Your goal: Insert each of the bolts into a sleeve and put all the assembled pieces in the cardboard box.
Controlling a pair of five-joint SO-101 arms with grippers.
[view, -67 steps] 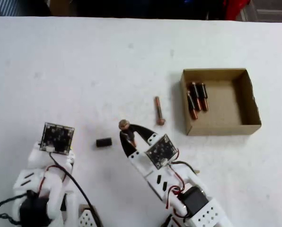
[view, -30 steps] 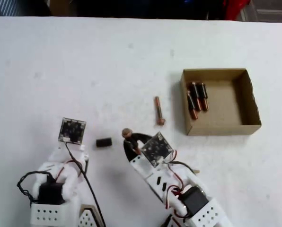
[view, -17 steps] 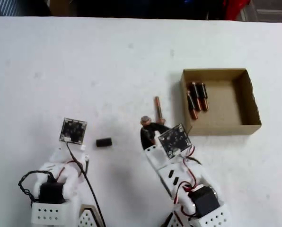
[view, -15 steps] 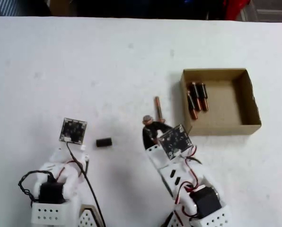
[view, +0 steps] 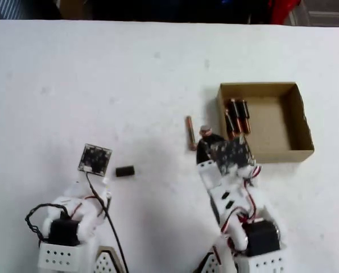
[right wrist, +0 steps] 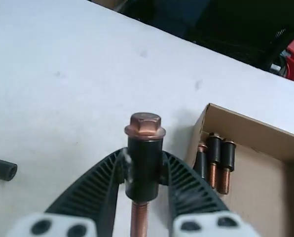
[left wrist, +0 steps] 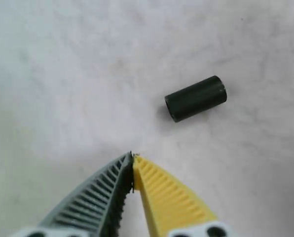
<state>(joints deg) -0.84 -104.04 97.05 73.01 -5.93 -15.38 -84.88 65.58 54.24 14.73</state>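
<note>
From above, the white desk [view: 101, 74] carries the cardboard box [view: 275, 128] on its right side. Three sleeved bolts [view: 236, 118] lie side by side against the box's left inner wall. Just outside that wall the right gripper [view: 208, 143] holds a fourth assembled piece [view: 205, 131] upright, copper head on top. It stands near the box's left wall but is not over the opening. A bare copper bolt [view: 189, 132] lies flat on the desk just to the left of that gripper, apart from it. Farther left a loose black sleeve [view: 124, 171] lies on its side, close to the camera board [view: 95, 159] on the left arm [view: 67, 224].

In the left wrist view the left gripper [left wrist: 132, 160] has its grey and yellow jaws pressed together with nothing between them. The tips hover over bare desk [left wrist: 63, 59]. The black sleeve [left wrist: 196, 98] lies beyond them, untouched.

In the right wrist view the right gripper [right wrist: 143, 154] has its black jaws clamped on the sleeve of the assembled piece [right wrist: 143, 168]. The hex head sits above the sleeve and the threaded shank shows below it. Beyond it the cardboard box [right wrist: 255, 140] stands open, with the three sleeved bolts [right wrist: 215, 160] along its near wall.
</note>
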